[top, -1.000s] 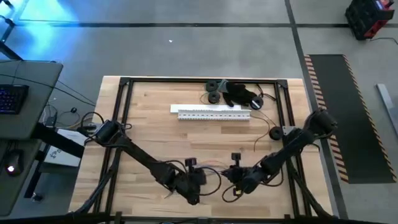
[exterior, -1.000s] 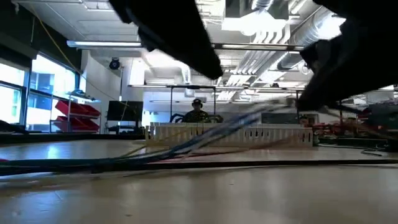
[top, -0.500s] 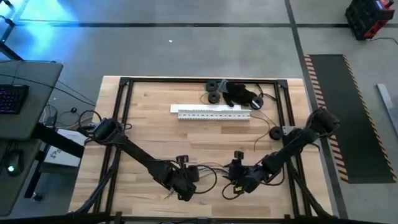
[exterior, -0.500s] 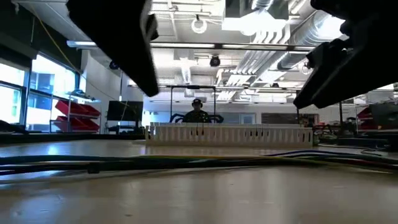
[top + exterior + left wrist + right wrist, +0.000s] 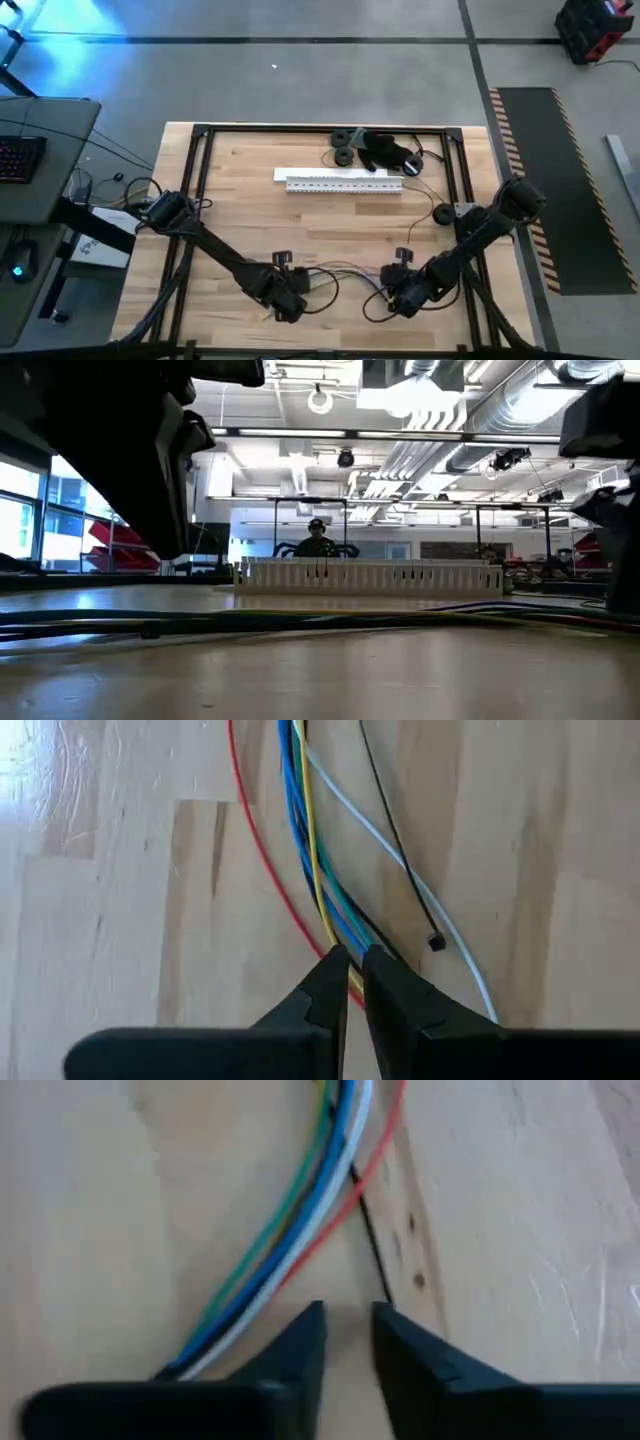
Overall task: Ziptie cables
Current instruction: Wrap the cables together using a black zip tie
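The cables (image 5: 335, 275) are thin coloured wires (blue, yellow, green, white, red, black) lying slack on the wooden table near its front edge, between my two grippers. My left gripper (image 5: 290, 303) is at their left end, its fingers (image 5: 350, 965) slightly apart above the bundle. My right gripper (image 5: 397, 297) is at their right end. Its fingers (image 5: 348, 1325) stand slightly apart just beside the bundle (image 5: 300, 1210), with bare wood between them. A thin black zip tie (image 5: 434, 941) lies along the wires, and its strip (image 5: 372, 1245) ends by my right gripper's fingertip. My left gripper hovers over the bundle, coming from above and pointing down. The wires lie slack on the table.
A long white slotted strip (image 5: 345, 181) lies across the table's far half, with black rolls and a dark heap (image 5: 385, 152) behind it. A black frame (image 5: 200, 160) runs around the table. A person (image 5: 317, 540) sits in the room beyond.
My left gripper has moved toward the table's left edge and my right gripper toward its right edge, so they stand farther apart. The cable bundle, which rose off the table toward the right a second ago, has come down and now lies flat.
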Tool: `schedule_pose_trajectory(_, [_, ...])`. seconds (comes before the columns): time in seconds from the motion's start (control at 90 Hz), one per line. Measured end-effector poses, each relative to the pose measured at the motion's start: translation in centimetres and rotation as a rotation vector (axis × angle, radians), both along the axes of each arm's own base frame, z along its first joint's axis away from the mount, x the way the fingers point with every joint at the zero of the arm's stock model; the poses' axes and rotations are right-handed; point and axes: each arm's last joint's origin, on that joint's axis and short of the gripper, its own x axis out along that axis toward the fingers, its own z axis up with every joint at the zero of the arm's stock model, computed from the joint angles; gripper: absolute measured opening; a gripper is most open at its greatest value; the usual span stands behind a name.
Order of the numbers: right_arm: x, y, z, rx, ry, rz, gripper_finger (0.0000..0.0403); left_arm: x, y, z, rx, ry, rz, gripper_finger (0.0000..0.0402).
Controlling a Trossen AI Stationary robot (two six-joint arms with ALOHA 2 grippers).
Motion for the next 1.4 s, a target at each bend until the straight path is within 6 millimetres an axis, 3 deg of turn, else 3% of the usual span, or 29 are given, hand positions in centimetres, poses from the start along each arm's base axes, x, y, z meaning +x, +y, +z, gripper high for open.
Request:
schedule_pose_trajectory(0.244, [2.0, -2.1, -1.2, -0.125, -0.045, -0.084, 0.0004, 0.0, -0.1, 0.0, 0.029, -0.006, -0.040, 0.0019])
schedule_pose_trajectory(0.644, [7.2, -7.2, -1.3, -0.164, -0.141, -0.028, 0.0000, 0.0, -0.5, 0.1, 0.027, -0.037, -0.045, 0.0019])
schedule_pose_trajectory(0.856, [8.1, -8.1, -1.4, -0.222, -0.198, -0.059, 0.0000, -0.1, -1.0, 0.2, 0.066, -0.086, -0.046, 0.0019])
schedule_pose_trajectory(0.967, [7.4, -7.1, 1.0, -0.267, -0.285, -0.061, 0.0000, 0.4, -0.9, 0.2, 0.085, -0.156, -0.028, 0.0019])
schedule_pose_trajectory(1.156, [5.1, -3.2, 3.7, -0.106, -0.342, 0.080, 0.0000, 2.8, 1.1, -0.8, 0.094, -0.311, -0.056, 0.0019])
schedule_pose_trajectory(1.289, [2.8, 0.3, 3.3, 0.072, -0.307, 0.139, 0.0000, 4.9, 3.7, -1.3, 0.096, -0.431, -0.069, 0.0019])
schedule_pose_trajectory(1.4, [1.4, 2.3, 1.8, 0.150, -0.263, 0.092, 0.0000, 6.7, 5.6, -1.6, 0.034, -0.532, -0.113, 0.0019])
